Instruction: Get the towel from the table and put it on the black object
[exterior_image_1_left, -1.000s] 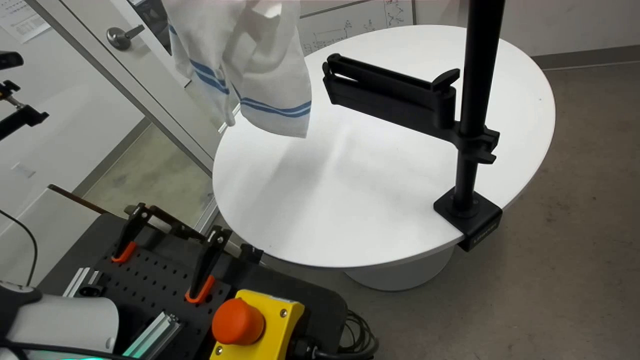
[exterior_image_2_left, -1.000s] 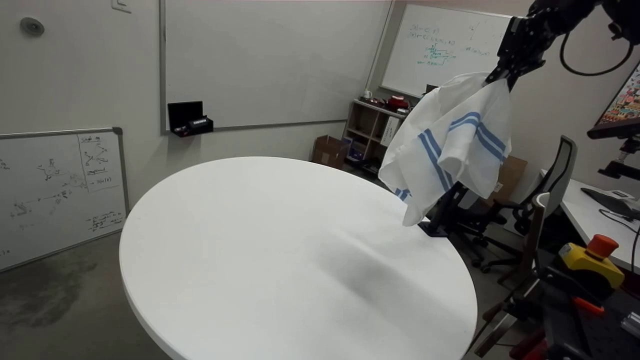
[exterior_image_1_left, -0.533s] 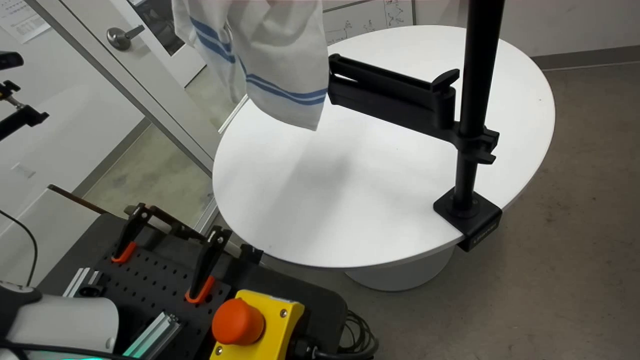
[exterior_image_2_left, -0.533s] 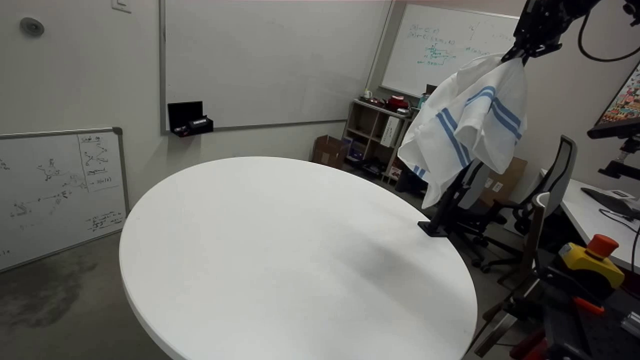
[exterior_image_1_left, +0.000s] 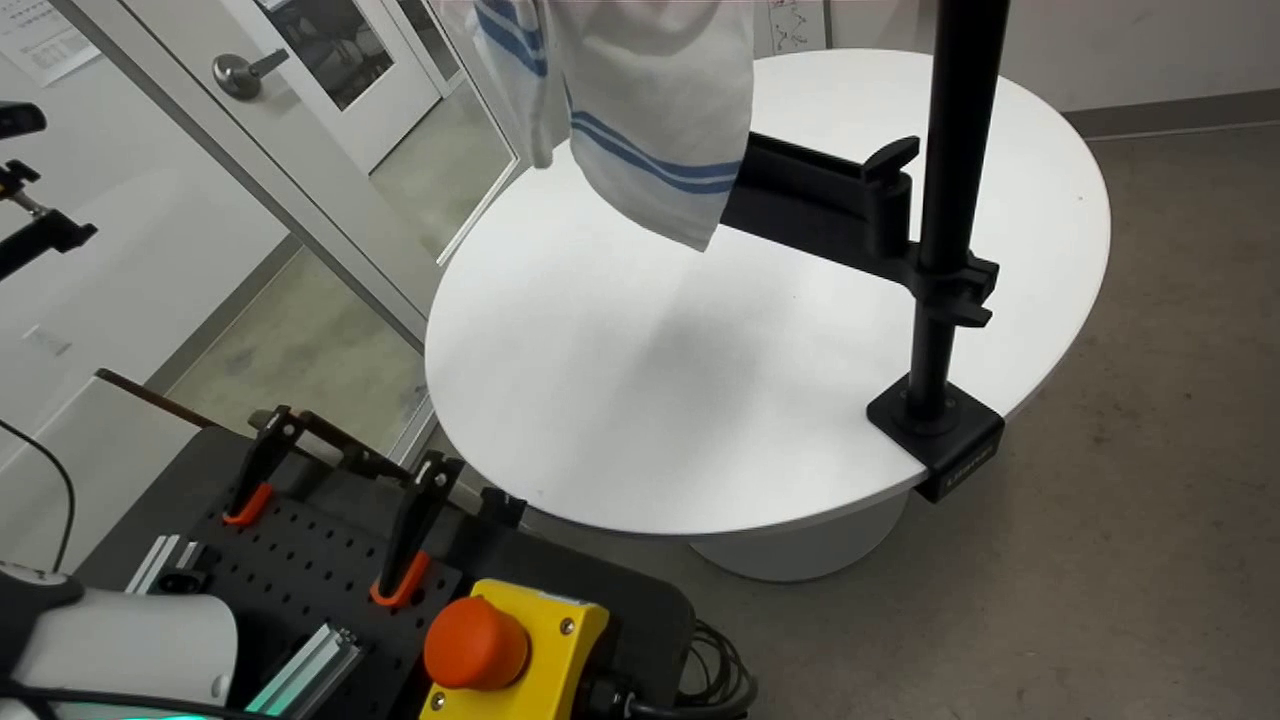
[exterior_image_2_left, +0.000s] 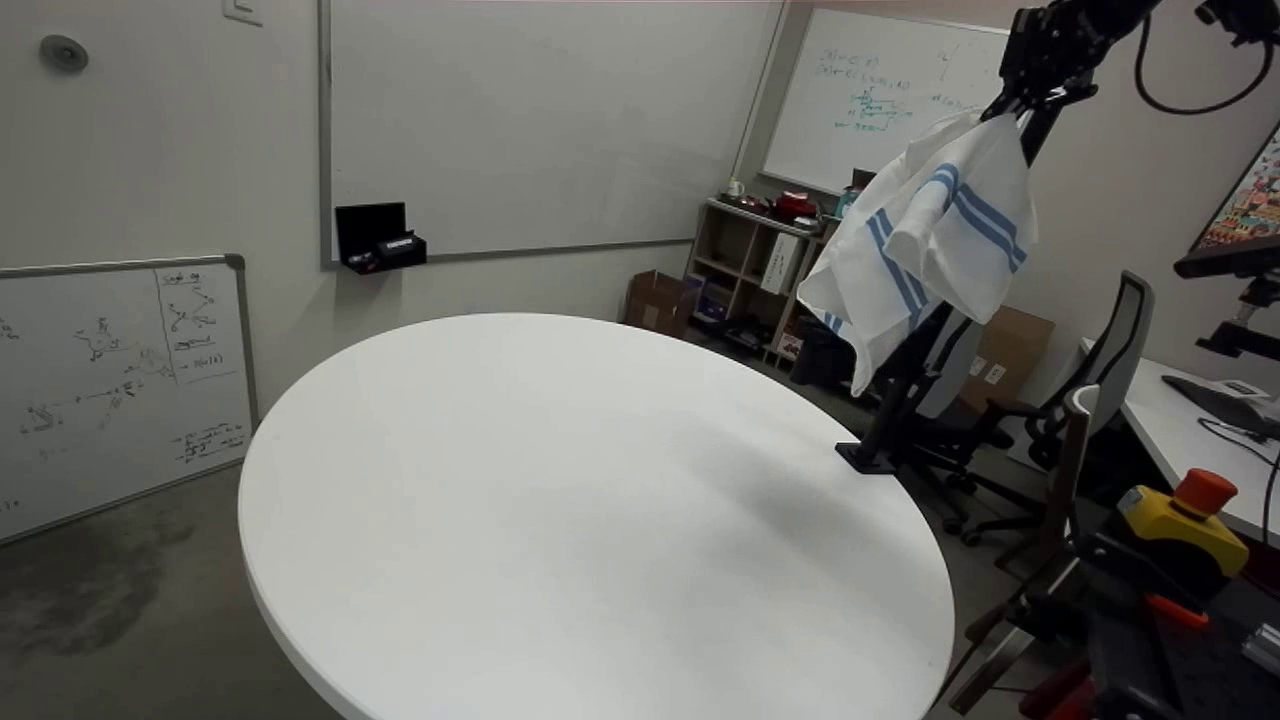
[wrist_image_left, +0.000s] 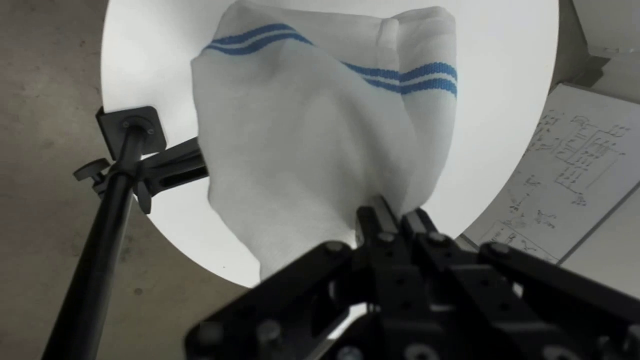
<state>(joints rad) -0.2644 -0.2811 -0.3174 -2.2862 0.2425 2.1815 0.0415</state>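
Observation:
The white towel with blue stripes (exterior_image_1_left: 650, 110) hangs in the air above the white round table. It also shows in an exterior view (exterior_image_2_left: 930, 220) and in the wrist view (wrist_image_left: 320, 130). My gripper (exterior_image_2_left: 1008, 108) is shut on the towel's upper part; in the wrist view the fingertips (wrist_image_left: 397, 212) pinch it. In an exterior view the gripper is above the frame. The black object is a pole stand with a side arm (exterior_image_1_left: 820, 208), clamped at the table edge; its pole shows in the wrist view (wrist_image_left: 112, 210). The towel covers the far end of that arm from view.
The white round table (exterior_image_1_left: 560, 400) lies below the towel. A black cart (exterior_image_1_left: 330, 540) with orange-tipped clamps and a yellow emergency stop box (exterior_image_1_left: 545, 640) stands beside it. Chairs (exterior_image_2_left: 1120, 330) and a desk are behind the stand. Whiteboards (exterior_image_2_left: 540, 120) line the wall.
The towel has moved right in an exterior view, now overlapping the black side arm. It is also raised higher over the table. The gripper stays shut on it.

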